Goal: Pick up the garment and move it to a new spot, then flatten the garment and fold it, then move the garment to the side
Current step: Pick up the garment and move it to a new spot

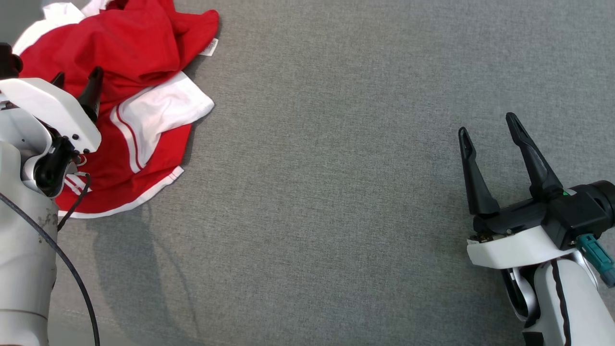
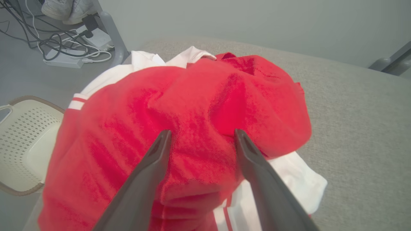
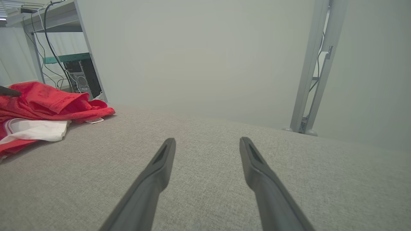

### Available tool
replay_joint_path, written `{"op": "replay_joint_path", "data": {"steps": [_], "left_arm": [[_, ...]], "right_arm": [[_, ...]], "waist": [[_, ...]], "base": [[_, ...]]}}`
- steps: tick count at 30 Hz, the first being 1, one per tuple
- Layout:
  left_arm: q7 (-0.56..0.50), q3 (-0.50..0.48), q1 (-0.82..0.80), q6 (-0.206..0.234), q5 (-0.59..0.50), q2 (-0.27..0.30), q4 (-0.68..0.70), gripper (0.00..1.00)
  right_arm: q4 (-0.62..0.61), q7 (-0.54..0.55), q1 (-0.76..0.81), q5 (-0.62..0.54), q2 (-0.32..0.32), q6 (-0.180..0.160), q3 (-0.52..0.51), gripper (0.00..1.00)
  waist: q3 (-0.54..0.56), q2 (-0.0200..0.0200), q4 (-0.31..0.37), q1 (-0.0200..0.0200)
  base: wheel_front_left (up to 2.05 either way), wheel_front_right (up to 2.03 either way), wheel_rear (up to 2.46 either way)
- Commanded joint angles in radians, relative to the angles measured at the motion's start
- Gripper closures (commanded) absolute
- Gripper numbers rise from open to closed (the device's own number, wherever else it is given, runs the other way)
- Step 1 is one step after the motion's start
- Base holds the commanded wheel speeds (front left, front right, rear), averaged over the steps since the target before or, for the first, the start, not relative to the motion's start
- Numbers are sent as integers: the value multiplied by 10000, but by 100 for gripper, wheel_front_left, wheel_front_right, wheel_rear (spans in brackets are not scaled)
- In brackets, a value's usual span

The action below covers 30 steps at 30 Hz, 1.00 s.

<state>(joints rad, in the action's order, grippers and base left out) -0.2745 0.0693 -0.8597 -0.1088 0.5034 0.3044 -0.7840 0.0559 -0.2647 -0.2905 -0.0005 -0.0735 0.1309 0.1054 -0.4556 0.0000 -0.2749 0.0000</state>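
We see the left gripper (image 2: 202, 133) with its two dark fingers spread wide, nothing pinched between them. They point at the red hump of the garment (image 2: 192, 96), with the tips right at the cloth. We cannot tell whether they touch it. In the head view this gripper (image 1: 78, 76) stands over the near left part of the garment, its white housing covering some of the red cloth.

The right gripper (image 1: 487, 124) also has its fingers spread apart and holds nothing. It is well apart from the garment, far to its right, over bare grey fabric surface (image 1: 336, 168).

The garment is a red sports shirt with white panels and thin white stripes along its edges. It lies crumpled in a heap at the far left corner of the grey surface, with a white sleeve (image 1: 163, 108) spilling out on the side towards the right gripper. A small white label (image 1: 210, 47) sticks out at the garment's far right edge.

Beyond the garment, in the left wrist view, a cream perforated basket (image 2: 25, 141) sits lower down off the left edge of the surface. Further off, behind the garment, lie a tangle of cables (image 2: 57, 41) and a white power strip (image 2: 64, 61) on the floor beside a grey metal leg (image 2: 112, 32).
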Motion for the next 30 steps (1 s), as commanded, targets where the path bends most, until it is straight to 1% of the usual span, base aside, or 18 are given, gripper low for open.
{"op": "replay_joint_path", "data": {"steps": [1, 5, 11, 12, 13, 18, 22, 26, 30], "left_arm": [[-38, 42, -188, -18, -33, 83, -162, 0], [-196, 132, -656, -27, -40, 133, -908, 0], [-35, 107, -1186, 13, 63, 158, -1890, 0], [-29, 118, -1237, -11, 98, 160, -2028, 61], [11, 149, -1286, -35, 109, 175, -2152, 100], [401, 237, -1414, -142, 198, 318, -2503, 100], [993, 341, -1529, -204, 232, 546, -2363, 100], [1603, 317, -1620, -224, 448, 632, -1993, 100], [2087, 383, -1627, -227, 736, 558, -1402, 100]], "right_arm": [[-34, -26, -63, -30, -29, -3, -25, 0], [-33, -26, -113, -52, -24, -3, 45, 0], [-24, -26, -223, -46, -3, -3, 131, 0], [-5, -26, -229, -42, 3, -3, 135, 0], [9, -26, -239, -25, 13, -3, 120, 0], [87, -26, -161, 70, 66, -3, 101, 0], [194, -26, -75, 150, 106, -3, 116, 0], [314, -26, 65, 241, 154, -3, 106, 0], [419, -26, 160, 357, 189, -3, 93, 0]], "waist": [[-79, 0, 52, 0], [-253, 0, 134, 0], [-406, 0, 267, 0], [-402, 0, 293, 0], [-379, 0, 318, 0], [-95, 0, 389, 0], [346, 0, 384, 0], [893, 0, 313, 0], [1485, 0, 197, 0]], "base": [[0, 0, 0], [0, 0, 0], [0, 0, 0], [0, 0, 0], [0, 0, 0], [0, 0, 0], [0, 0, 0], [0, 0, 0], [0, 0, 0]]}}
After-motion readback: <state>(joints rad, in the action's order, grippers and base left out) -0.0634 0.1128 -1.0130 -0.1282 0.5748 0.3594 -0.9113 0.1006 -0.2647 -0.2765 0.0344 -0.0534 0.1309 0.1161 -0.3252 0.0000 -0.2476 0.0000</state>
